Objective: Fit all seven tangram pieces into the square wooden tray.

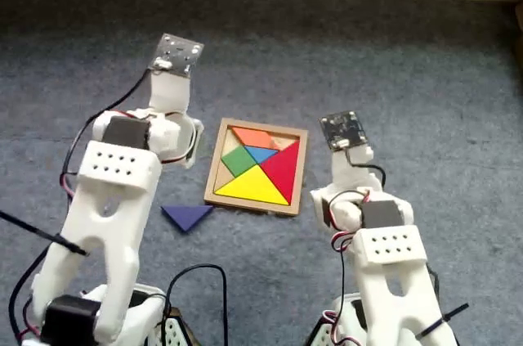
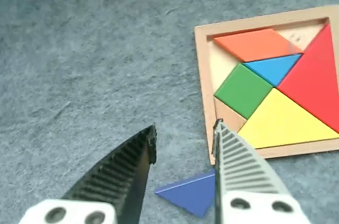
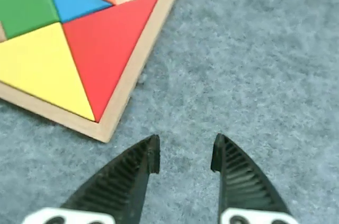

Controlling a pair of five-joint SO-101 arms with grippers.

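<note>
On the grey carpeted tabletop (image 1: 425,76), the square wooden tray (image 2: 201,75) holds five coloured pieces (image 1: 260,168), a dark blue triangle (image 1: 187,215) lies just outside its corner, and the left claw (image 2: 185,127) and right claw (image 3: 186,137) both gape empty.

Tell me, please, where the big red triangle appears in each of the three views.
High view: the red triangle fills the right side of the wooden tray.
Left wrist view: red triangle in the tray, beside the light blue triangle.
Right wrist view: red triangle against the tray wall next to bare carpet.
Shared landmark: the yellow triangle, touching it along one edge.
</note>
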